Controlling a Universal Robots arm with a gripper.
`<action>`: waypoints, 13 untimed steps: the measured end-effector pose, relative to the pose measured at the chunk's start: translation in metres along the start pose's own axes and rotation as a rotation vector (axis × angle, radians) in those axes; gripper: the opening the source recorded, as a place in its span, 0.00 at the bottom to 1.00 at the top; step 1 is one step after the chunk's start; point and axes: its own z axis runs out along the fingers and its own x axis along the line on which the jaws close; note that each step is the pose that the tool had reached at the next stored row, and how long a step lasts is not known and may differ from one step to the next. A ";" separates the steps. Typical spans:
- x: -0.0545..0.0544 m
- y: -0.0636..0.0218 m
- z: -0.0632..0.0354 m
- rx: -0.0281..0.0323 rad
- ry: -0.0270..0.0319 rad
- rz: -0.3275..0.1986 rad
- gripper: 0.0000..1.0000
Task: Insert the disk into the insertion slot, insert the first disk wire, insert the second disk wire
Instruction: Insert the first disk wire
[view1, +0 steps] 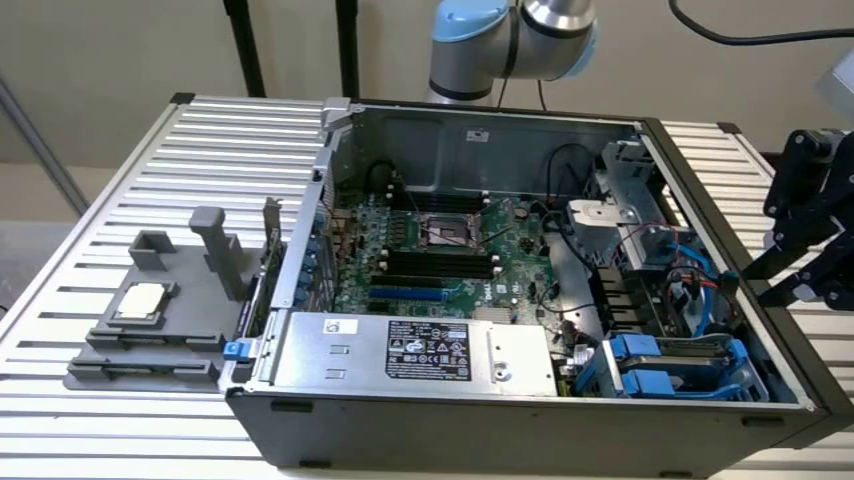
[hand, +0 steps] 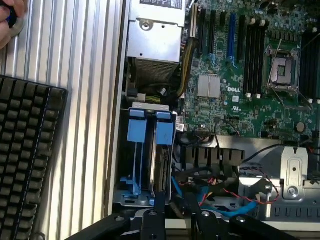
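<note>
My jaws stand spread partway, pinching nothing, close over the blue cables (hand: 220, 207) beside the insertion slot (hand: 116, 150). The disk (hand: 163, 155) sits on edge in that slot in its blue frame, at the near corner of the computer case (view1: 534, 430), on the exterior view's right.

A plain beige wall (view1: 107, 50) behind a slatted metal table (view1: 94, 200) (two black poles (view1: 244, 45) past its far edge).

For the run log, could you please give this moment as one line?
pincer: open, empty, by insertion slot | disk: in slot | blue cables: beside slot
</note>
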 end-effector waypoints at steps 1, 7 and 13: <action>-0.002 -0.0047 0.0021 0.0000 -0.0001 0.000 0.30; -0.013 -0.0109 0.0142 -0.0004 0.0000 -0.003 0.30; -0.013 -0.0111 0.0236 -0.0019 0.0051 -0.013 0.30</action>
